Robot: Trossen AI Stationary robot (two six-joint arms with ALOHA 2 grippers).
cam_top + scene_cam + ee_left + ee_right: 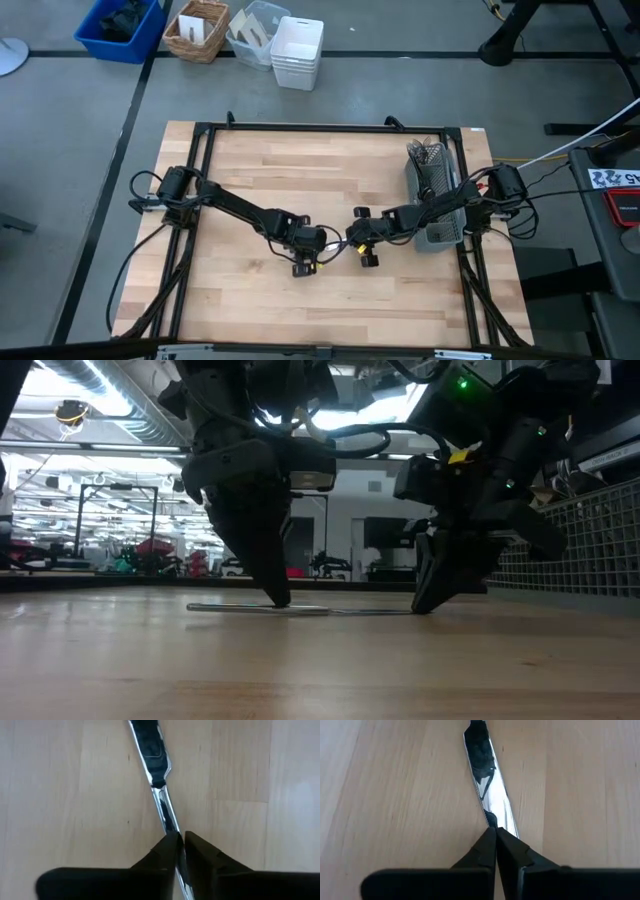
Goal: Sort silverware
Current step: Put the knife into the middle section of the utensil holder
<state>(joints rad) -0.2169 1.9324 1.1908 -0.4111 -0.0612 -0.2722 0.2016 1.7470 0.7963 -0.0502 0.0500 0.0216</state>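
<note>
A single table knife [300, 609] lies flat on the wooden bench [300, 180], near the middle, with its long axis running left to right. Both arms meet at it, one at each end, so neither is nearer than the other. The left gripper [179, 840] stands over the handle end, pointing steeply down, and its jaws are almost closed around the thin metal of the handle, with only the metal between them. The right gripper [495, 835] comes from the right side, also tilted down to the bench, and its jaws are pressed together at the blade end; the blade passes under the tips, and I judge that they pinch its edge, though this is hard to confirm. In the low view the knife rests on the bench surface between the two sets of fingers, not lifted yet.

The wire-mesh caddy [432, 190] stands on the right side of the bench, behind the right arm, with some cutlery inside. The coming move probably depends on which arm keeps the knife, since the caddy is on the right.
</note>
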